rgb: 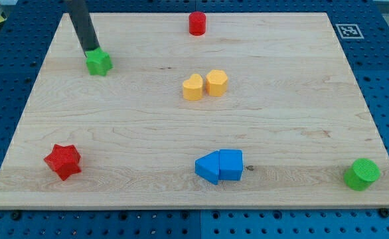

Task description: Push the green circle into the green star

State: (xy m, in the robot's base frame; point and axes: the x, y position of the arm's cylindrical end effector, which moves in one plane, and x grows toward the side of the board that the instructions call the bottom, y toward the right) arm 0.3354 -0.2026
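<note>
Green circle [362, 174] lies far from my tip [90, 51].

The green star [99, 63] lies flat, touching the end effector's tip [90, 51] on its lower-right side. The green circle [362, 174], an upright cylinder, sits well apart, far right and below.

Robotics lab bench, wooden board [181, 133] on blue perforated table [387, 79], fiducial marker [346, 30]
</note>
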